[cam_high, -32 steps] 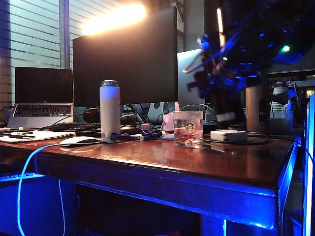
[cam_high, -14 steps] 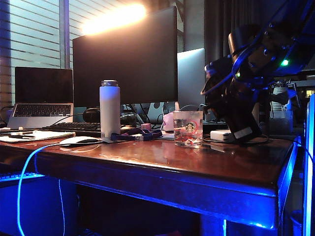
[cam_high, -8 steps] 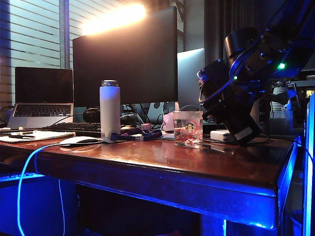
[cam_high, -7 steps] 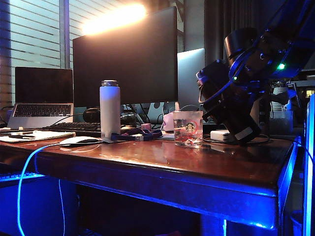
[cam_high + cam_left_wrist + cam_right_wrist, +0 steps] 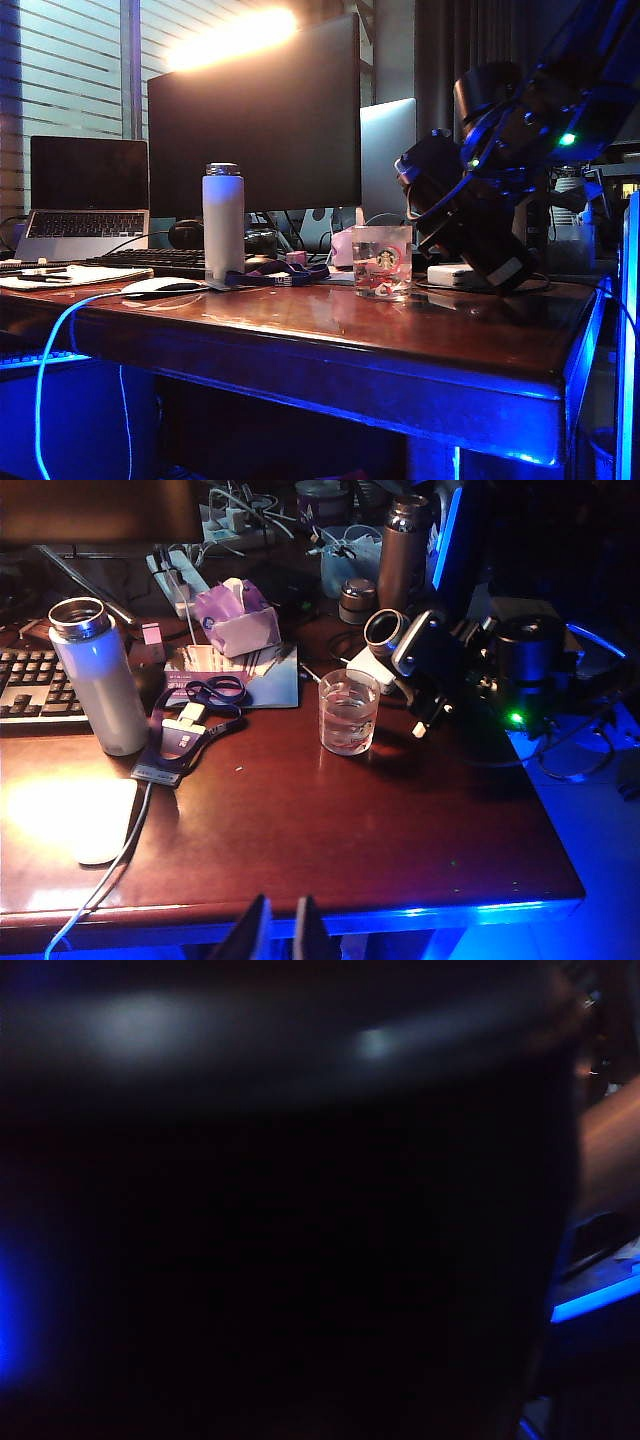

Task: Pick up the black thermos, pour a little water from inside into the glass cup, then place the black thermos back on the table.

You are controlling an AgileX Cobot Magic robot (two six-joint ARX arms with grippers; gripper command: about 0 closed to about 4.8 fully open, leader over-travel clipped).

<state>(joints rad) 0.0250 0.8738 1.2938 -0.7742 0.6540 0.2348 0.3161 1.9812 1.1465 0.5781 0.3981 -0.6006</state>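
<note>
Dark reddish-brown glossy wood: the table [image 5: 400, 340], thick front edge lit blue from below, holding every item listed.

Room behind: slatted window blinds [image 5: 70, 70] with a bright glare above; a large black monitor [image 5: 255, 115]; an open laptop [image 5: 88, 195] at far left; a keyboard [image 5: 150, 260] in front of the monitor.

Right gripper [image 5: 432, 670]: dark arm with a green light, at the right side of the table just beside the glass cup, clamped around the black thermos. In the right wrist view a dark curved surface fills nearly everything.

Black thermos [image 5: 480, 245]: tilted, silvery mouth toward the glass cup, white label on its lower end; whether that end touches the table cannot be told.

White bottle [image 5: 223, 220]: upright, left of centre. Bronze bottle [image 5: 402, 550]: upright at the back.

Glass cup [image 5: 382, 262]: upright, green round logo, water inside, between white bottle and thermos.

White adapter [image 5: 455, 275]: behind the thermos. White mouse [image 5: 160, 287]: near the front left.

Left gripper [image 5: 275, 935]: above the table's front edge, well apart from all items, jaws close together, holding nothing.
</note>
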